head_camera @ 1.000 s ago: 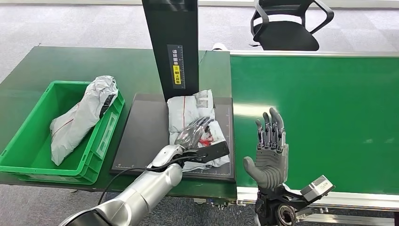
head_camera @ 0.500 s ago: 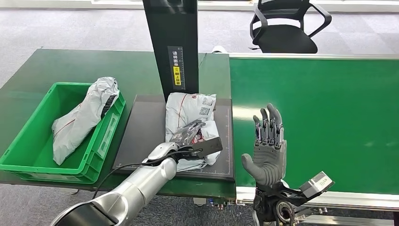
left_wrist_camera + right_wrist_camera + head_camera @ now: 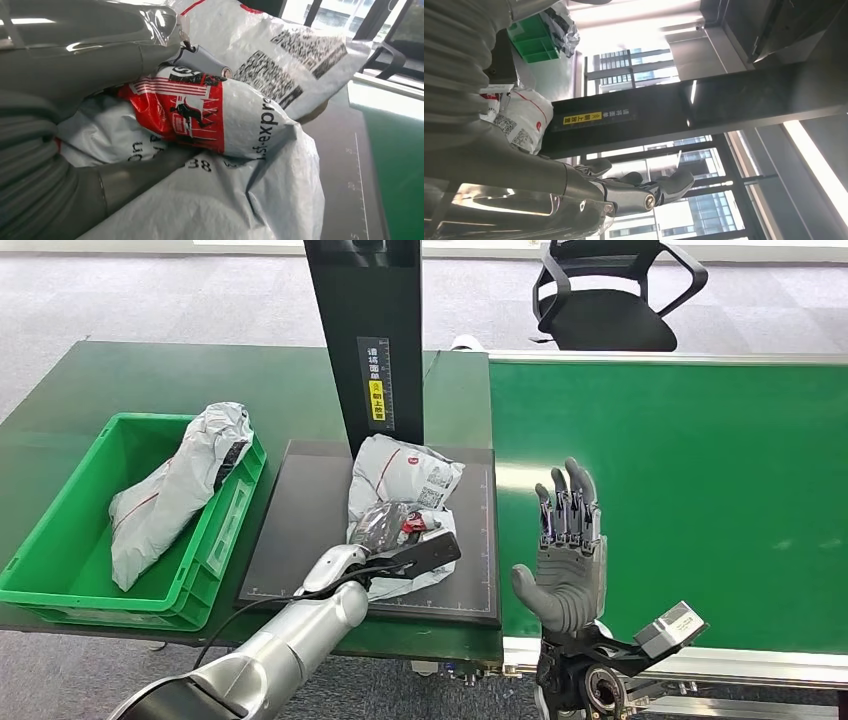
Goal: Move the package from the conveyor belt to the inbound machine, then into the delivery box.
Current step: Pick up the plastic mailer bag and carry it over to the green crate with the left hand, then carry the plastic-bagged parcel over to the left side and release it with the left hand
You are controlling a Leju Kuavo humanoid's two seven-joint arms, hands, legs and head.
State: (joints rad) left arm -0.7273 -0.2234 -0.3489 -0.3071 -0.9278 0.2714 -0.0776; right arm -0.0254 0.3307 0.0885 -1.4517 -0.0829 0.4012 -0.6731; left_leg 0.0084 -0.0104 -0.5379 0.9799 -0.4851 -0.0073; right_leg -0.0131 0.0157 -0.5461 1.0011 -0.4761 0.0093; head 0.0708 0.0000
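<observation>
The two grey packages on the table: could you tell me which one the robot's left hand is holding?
The package on the black scanner platform, gripped by the left hand; the other package lies untouched in the green box.

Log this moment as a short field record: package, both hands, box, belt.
package: white mailer lying on the black scanner plate
left hand: grips the mailer's near end
right hand: open, raised upright over the green conveyor belt, holding nothing
delivery box: green crate beside the plate, another grey mailer inside
</observation>
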